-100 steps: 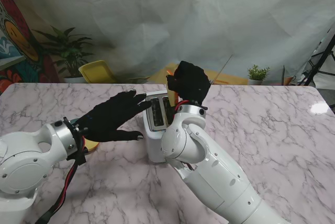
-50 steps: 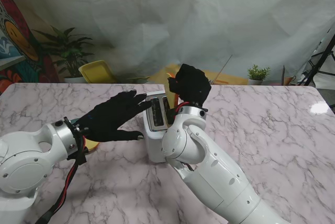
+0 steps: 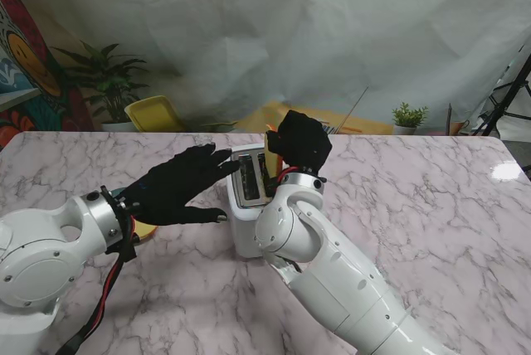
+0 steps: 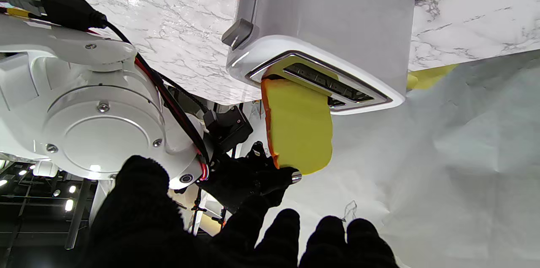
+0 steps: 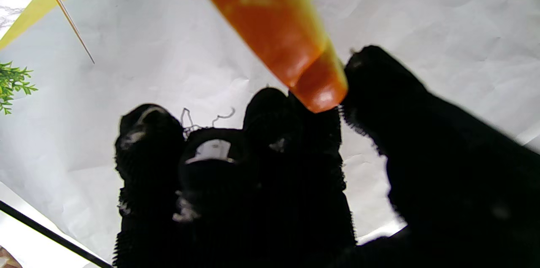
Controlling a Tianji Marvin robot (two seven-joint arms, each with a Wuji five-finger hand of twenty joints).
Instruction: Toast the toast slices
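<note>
A white two-slot toaster (image 3: pixel 246 206) stands mid-table. My right hand (image 3: pixel 300 141) is over its slots, shut on a toast slice (image 3: pixel 270 150) held upright. In the left wrist view the yellow slice (image 4: pixel 297 128), with its orange crust, has one end inside the toaster's (image 4: pixel 329 19) farther slot, and the right hand's fingertips (image 4: pixel 253 175) pinch its other end. The right wrist view shows only the crust edge (image 5: pixel 274 19) between thumb and fingers (image 5: pixel 261 166). My left hand (image 3: pixel 178 182) is open, fingers spread, at the toaster's left side, holding nothing.
A second yellow toast slice lies partly hidden under my left wrist. The toaster's lever (image 4: pixel 238 33) sits on its end face, raised. My right forearm (image 3: pixel 332 272) crosses the table just right of the toaster. White sheeting hangs behind the table.
My right hand has sunk a little with the toast slice, closer to the toaster's slots. The left hand has stayed where it was.
</note>
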